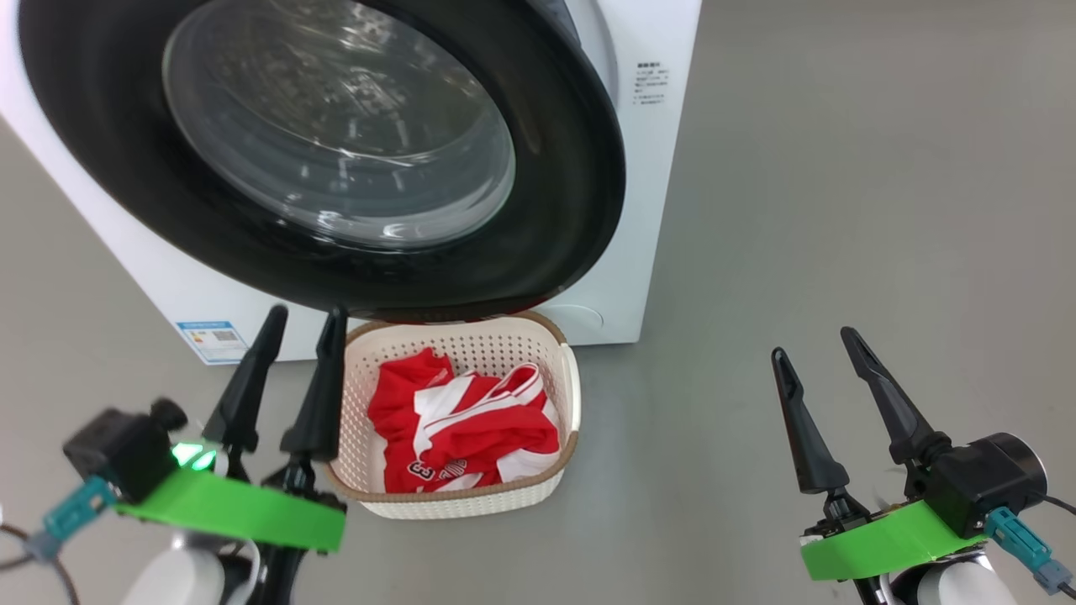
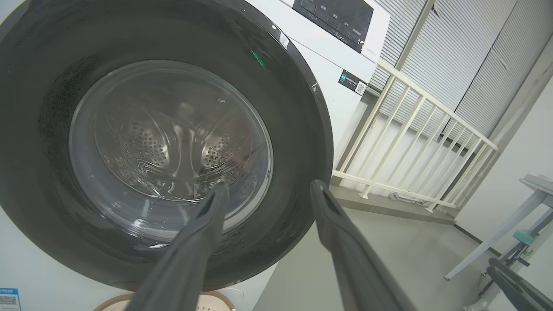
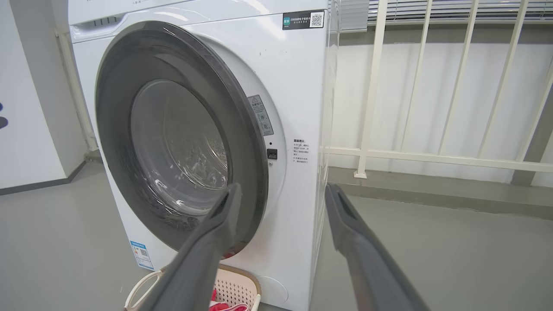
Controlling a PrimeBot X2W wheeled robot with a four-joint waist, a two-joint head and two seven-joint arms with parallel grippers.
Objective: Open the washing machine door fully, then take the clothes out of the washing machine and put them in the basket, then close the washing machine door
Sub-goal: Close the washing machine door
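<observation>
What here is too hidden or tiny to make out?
- Left wrist view: drum bottom, behind the washing machine door's glare and the left gripper.
- Head view: lettering on the clothes, lost in folds.
- Left wrist view: control panel labels, too small.
- Right wrist view: lower basket, cut off by the bottom edge.

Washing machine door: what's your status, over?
Left gripper, right gripper open, empty. Clothes in basket. Washing machine door ajar, not latched. Basket sits below door edge.
</observation>
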